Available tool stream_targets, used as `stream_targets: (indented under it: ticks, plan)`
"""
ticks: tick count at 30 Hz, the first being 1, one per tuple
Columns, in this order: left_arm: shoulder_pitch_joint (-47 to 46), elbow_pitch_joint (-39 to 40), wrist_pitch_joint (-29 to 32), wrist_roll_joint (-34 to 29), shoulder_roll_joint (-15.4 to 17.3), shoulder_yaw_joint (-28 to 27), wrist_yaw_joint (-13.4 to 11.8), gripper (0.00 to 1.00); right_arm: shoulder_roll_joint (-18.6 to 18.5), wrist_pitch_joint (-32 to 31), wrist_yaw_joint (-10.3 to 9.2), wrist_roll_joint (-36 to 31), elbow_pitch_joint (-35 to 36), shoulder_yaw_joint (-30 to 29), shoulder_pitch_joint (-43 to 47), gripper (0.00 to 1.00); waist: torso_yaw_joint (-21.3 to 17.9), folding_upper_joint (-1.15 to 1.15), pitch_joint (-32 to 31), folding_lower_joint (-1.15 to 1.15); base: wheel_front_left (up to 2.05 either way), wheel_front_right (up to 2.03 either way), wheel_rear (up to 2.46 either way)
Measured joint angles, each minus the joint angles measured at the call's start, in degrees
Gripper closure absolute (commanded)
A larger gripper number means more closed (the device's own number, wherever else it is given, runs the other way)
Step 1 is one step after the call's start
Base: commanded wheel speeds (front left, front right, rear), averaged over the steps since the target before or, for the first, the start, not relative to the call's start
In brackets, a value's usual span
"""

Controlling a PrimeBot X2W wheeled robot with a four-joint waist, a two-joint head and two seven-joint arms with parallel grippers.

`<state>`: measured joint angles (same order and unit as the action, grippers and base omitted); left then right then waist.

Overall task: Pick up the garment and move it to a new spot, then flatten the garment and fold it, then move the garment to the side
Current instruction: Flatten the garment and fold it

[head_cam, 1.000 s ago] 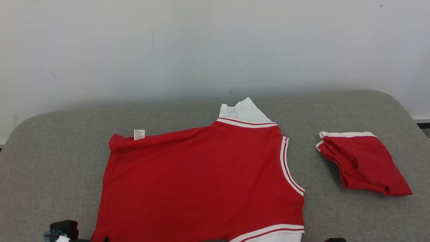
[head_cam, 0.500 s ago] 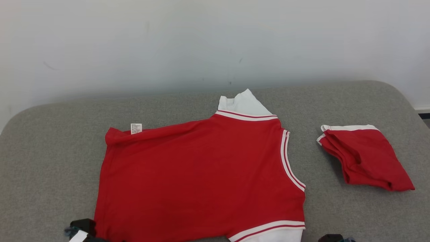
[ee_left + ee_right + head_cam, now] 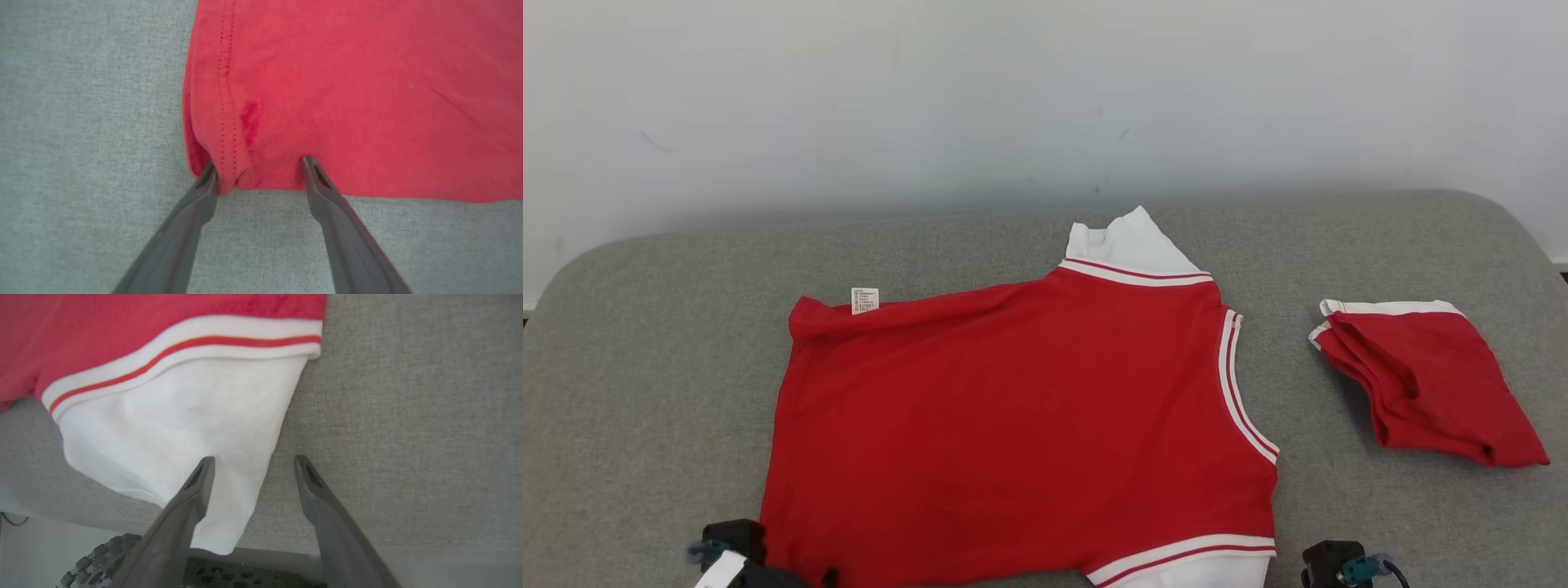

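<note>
The garment (image 3: 1013, 425) is a red top with white, red-striped trim and white sleeves, lying spread flat on the grey padded table (image 3: 645, 367). In the left wrist view my left gripper (image 3: 260, 171) is open, and its fingertips (image 3: 210, 177) touch the garment's near left corner (image 3: 229, 163), with the stitched hem between them. My right gripper (image 3: 253, 465) is open over the near white sleeve (image 3: 184, 428). One of its fingers lies on the sleeve, the other over bare table. Both dark wrists show at the head view's bottom edge.
A second red garment (image 3: 1429, 384), folded, lies at the table's right side. The table's near edge (image 3: 367, 547) runs just below the right gripper, with floor and a wheel (image 3: 94, 559) beyond it. A pale wall stands behind the table.
The head camera has shifted slightly. My left gripper has moved right, up to the garment's near left corner. My right gripper has come further into the head view.
</note>
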<state>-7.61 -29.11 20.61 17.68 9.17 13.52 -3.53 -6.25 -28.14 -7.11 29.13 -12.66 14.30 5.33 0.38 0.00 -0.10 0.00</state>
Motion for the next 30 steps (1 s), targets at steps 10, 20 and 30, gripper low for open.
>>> stream_targets:
  ticks: [10, 20, 30]
  plan:
    - [-1.1, -1.7, -0.6, 0.0, 0.2, -0.1, 0.5, 0.02, 1.0, 0.5, -0.02, -0.2, -1.1, 0.0, -0.1, 0.70, 0.2, 0.00, 0.6, 0.00, 0.00, 0.00, 0.00]
    - [-1.1, -2.9, -1.6, 0.1, 0.1, -0.2, 0.6, 0.03, 1.5, -0.1, -0.02, -0.5, -1.9, -0.4, -0.1, 0.57, 0.5, 0.00, 0.3, 0.00, 0.00, 0.00, 0.00]
    - [-1.1, -3.3, -2.6, 0.7, 0.3, -1.5, 0.5, 0.82, 1.6, -0.9, -0.02, -0.5, -2.0, -0.4, 0.0, 1.00, 0.6, 0.00, -0.1, 0.00, 0.00, 0.00, 0.00]
